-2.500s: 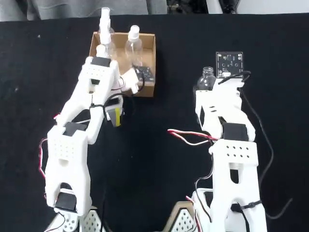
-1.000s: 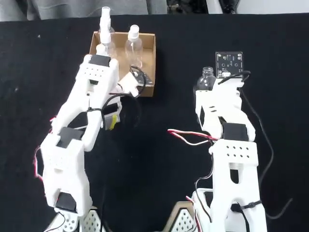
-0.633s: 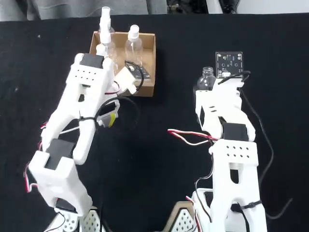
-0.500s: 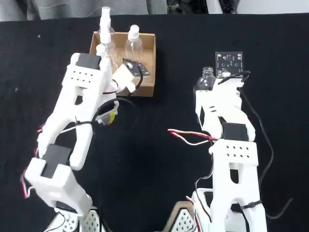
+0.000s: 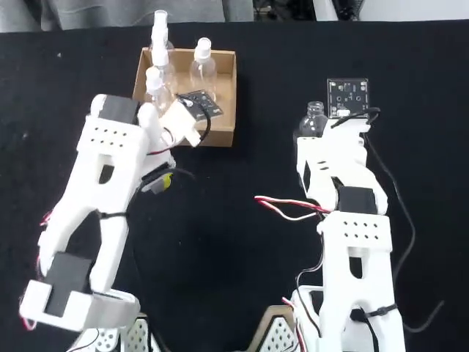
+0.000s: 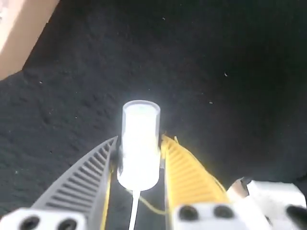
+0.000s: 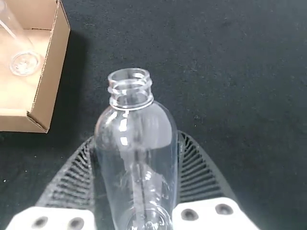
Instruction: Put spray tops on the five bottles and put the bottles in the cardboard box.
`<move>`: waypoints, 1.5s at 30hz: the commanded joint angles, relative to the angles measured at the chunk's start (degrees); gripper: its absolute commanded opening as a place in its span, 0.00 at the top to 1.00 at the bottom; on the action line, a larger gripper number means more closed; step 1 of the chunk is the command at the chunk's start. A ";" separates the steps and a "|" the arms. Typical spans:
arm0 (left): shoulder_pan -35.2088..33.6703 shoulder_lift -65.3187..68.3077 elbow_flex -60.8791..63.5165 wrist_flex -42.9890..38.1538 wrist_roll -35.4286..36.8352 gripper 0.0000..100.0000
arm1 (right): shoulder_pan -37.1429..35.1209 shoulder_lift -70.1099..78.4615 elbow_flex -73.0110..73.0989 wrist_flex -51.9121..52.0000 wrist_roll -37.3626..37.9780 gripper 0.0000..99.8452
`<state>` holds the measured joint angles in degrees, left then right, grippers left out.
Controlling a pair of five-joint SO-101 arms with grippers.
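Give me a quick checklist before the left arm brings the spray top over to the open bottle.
1. Spray top gripped in left claw: ok.
2. Bottle gripped in right claw: ok.
3. Neck open, nothing on it: ok.
4. Spray top lined up over the neck: not ok, the left claw is by the cardboard box.
5. Tube straight along its whole length: cannot tell.

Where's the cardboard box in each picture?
High view: cardboard box at the black table's far side.
Left wrist view: its tan wall at the picture's edge, beyond the held spray top.
Right wrist view: its corner, beside the held bottle.
Shared landmark: the black table.
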<state>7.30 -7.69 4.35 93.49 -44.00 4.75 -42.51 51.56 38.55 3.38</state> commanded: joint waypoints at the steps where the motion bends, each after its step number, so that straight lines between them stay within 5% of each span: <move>1: 0.57 -6.51 4.26 -3.60 1.23 0.97 | -0.35 -2.42 -0.40 -1.14 0.53 0.99; 11: 0.31 -19.34 16.66 -12.04 4.84 0.97 | -0.35 -2.51 -0.40 -1.05 0.53 0.99; 28: 0.57 -47.03 35.56 -30.86 24.53 0.97 | -0.44 -6.90 0.22 1.93 0.53 0.99; 45: 0.57 -62.77 39.78 -42.90 42.90 0.97 | -8.97 -27.03 9.54 2.37 0.09 0.99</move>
<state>7.21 -68.70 45.05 52.18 -3.74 -2.55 -64.40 60.79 40.92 3.47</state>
